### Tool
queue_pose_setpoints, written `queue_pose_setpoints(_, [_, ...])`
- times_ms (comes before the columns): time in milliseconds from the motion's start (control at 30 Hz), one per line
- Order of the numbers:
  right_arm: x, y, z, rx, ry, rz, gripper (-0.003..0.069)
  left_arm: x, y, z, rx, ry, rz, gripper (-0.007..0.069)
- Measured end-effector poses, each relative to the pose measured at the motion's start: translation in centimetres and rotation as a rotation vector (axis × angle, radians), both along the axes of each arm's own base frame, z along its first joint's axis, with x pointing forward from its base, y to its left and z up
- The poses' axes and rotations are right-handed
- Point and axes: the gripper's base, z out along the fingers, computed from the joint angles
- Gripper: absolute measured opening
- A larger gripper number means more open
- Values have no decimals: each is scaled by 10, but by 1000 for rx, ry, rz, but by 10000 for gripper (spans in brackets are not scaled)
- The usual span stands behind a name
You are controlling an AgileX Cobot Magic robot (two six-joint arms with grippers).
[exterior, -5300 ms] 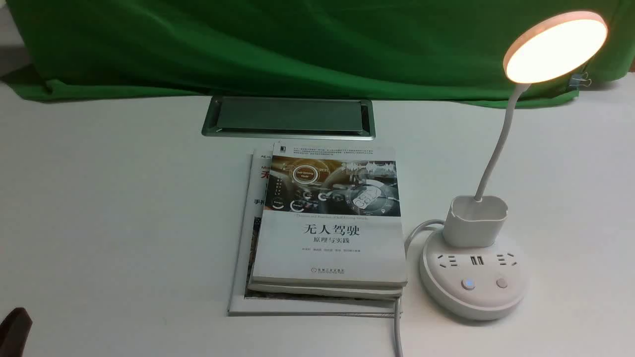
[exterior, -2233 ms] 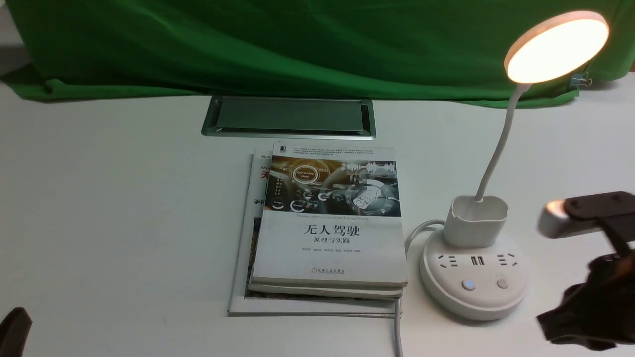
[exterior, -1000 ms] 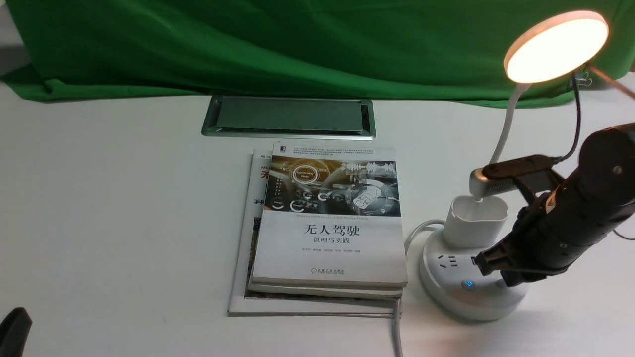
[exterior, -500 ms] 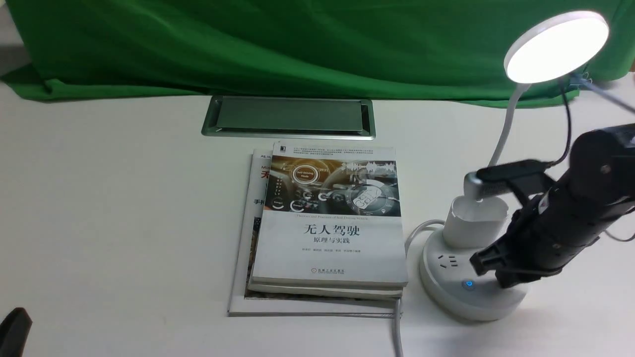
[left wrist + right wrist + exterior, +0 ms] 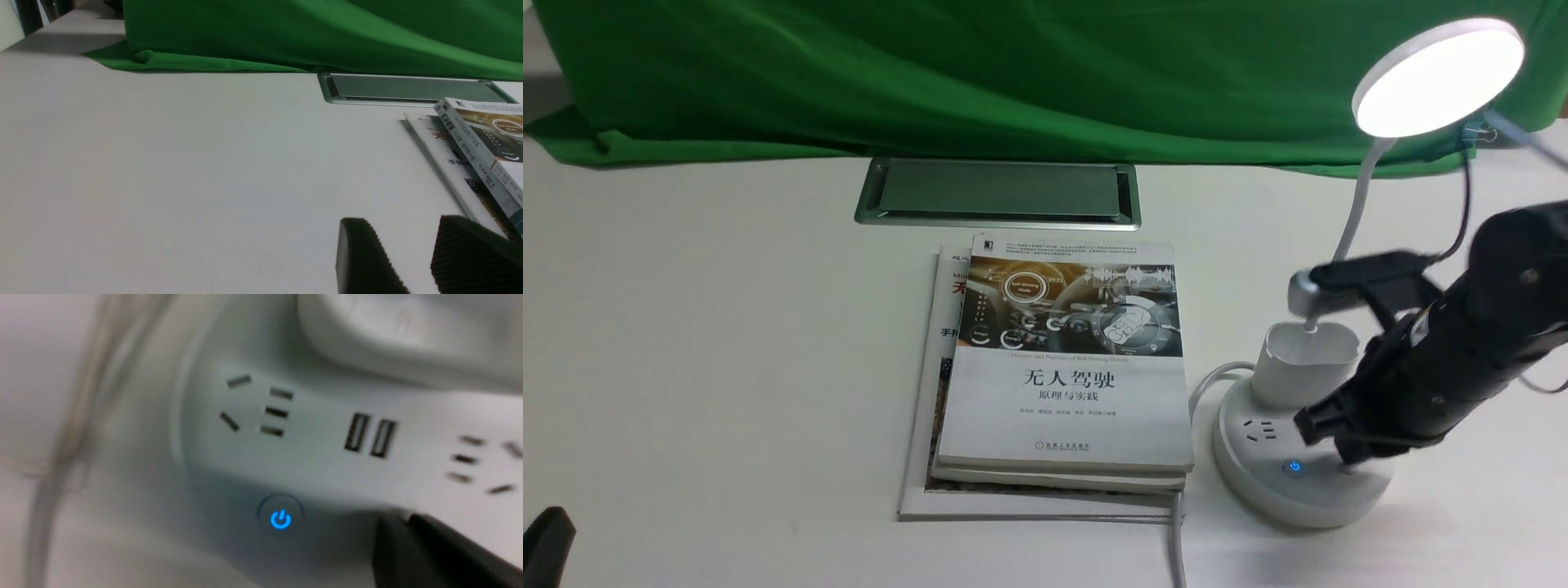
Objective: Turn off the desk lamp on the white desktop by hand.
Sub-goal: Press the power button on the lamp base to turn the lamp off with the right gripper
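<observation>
Desk lamp [image 5: 1437,77] still needs switching off, its head glowing white at the right of the surface [image 5: 727,343], while the right end effector [image 5: 1347,461], fingers together and gripping nothing, is over its base beside the lit power button [image 5: 1294,467]

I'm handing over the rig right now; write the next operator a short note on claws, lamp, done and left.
Left claw: open, holding nothing, away from the lamp.
Right claw: shut, empty, at the base's second button, which it hides; contact unclear.
Desk lamp: upright on the white desktop, right of the books; blue power button glowing.
Done: right claw is at the base.
Left: lamp is lit white; turn it off, then probably back the arm away.
</observation>
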Motion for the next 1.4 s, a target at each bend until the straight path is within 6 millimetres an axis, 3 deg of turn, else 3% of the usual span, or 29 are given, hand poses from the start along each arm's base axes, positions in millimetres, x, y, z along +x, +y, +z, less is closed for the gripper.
queue_pose_setpoints(367, [3, 1, 1, 1, -3, 0, 40, 0, 0, 0, 0, 0, 0, 242])
queue_pose_setpoints(633, [-11, -4, 39, 39, -109, 1, 40, 0, 0, 0, 0, 0, 0, 242])
queue_pose_setpoints(767, [-12, -4, 44, 46, -129, 1, 40, 0, 0, 0, 0, 0, 0, 242])
queue_pose_setpoints(1067, [-3, -1, 20, 25, -73, -1, 40, 0, 0, 0, 0, 0, 0, 242])
queue_pose_setpoints(1167, [1, 0, -2, 0, 0, 0, 40, 0, 0, 0, 0, 0, 0, 242])
queue_pose_setpoints(1400, [3, 1, -4, -6, 7, 8, 45, 0, 0, 0, 0, -1, 0, 242])
